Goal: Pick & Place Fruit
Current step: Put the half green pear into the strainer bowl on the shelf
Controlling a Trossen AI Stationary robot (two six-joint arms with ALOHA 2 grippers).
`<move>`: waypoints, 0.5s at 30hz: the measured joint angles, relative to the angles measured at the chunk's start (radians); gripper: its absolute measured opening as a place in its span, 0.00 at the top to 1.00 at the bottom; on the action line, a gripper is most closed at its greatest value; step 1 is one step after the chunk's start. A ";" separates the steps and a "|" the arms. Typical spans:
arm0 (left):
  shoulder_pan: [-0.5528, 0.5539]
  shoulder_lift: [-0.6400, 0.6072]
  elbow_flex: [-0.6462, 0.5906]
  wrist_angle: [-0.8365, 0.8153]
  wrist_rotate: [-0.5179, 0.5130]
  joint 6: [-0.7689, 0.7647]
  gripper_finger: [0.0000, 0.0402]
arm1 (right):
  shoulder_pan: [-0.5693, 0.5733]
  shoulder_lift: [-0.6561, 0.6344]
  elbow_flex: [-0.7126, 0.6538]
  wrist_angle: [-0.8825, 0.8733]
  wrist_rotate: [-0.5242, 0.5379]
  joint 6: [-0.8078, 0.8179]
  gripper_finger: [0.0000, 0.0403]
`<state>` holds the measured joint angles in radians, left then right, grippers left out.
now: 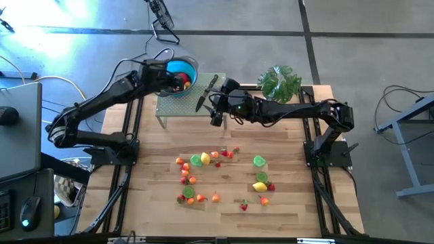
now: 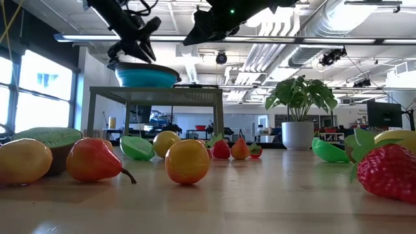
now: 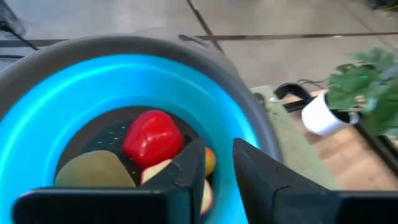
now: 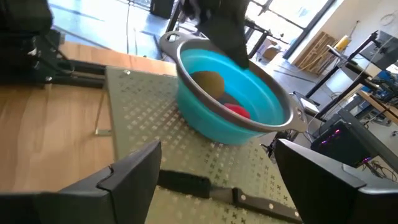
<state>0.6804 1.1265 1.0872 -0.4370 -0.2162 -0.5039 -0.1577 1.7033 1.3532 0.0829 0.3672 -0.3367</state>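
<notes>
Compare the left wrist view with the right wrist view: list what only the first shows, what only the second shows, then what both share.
Only the left wrist view: the potted plant in its white pot, and the left gripper above the inside of the bowl, its fingers a narrow gap apart with nothing visibly between them.

Only the right wrist view: the black-handled knife lying on the perforated stand near the bowl, framed by the right gripper, fingers wide apart.

Both: the blue bowl holding a red fruit and a brownish fruit.

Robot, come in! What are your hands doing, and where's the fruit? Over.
Left gripper over blue bowl, empty. Right gripper open above knife. Fruit mostly on table.
</notes>
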 joint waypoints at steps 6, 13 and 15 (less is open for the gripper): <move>-0.002 -0.064 0.000 -0.023 0.033 0.002 0.93 | 0.009 -0.005 0.000 -0.003 0.000 0.000 0.26; -0.093 -0.110 0.000 -0.061 0.045 0.004 0.99 | 0.040 -0.023 0.000 -0.052 0.000 0.003 0.26; -0.136 -0.114 0.000 -0.060 0.034 0.003 0.99 | 0.051 -0.031 -0.002 -0.064 -0.003 0.009 0.26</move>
<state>0.5440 1.0130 1.0870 -0.4969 -0.1818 -0.5011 -0.1067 1.6719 1.3514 0.0193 0.3647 -0.3277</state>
